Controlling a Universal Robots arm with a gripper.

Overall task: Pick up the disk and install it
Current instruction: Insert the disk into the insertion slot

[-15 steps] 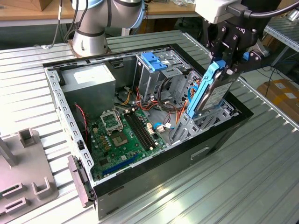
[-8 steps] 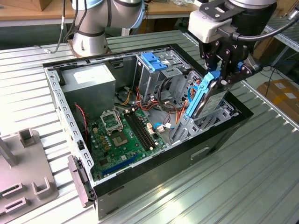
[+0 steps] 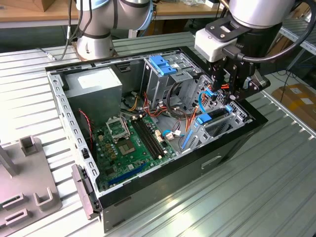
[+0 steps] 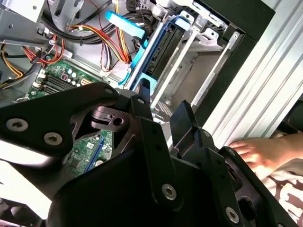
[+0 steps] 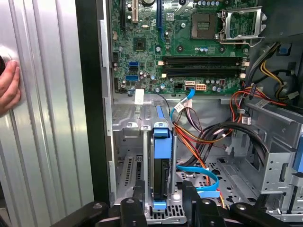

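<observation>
First wrist view: black metal disk edged by a blue plastic bracket [image 5: 161,176] stands on edge in the grey metal drive bay [image 5: 127,124]; black pincer [image 5: 163,187] released, its fingers [image 5: 138,196] flanking it.

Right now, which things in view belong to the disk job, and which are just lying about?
Belongs to the job:
- the disk, standing on edge in the metal drive bay
- the gripper, jaws open either side of it

Just lying about:
- motherboard
- grey power-supply box
- cable bundle
- grey fixtures
- a person's hand beside the case
</observation>
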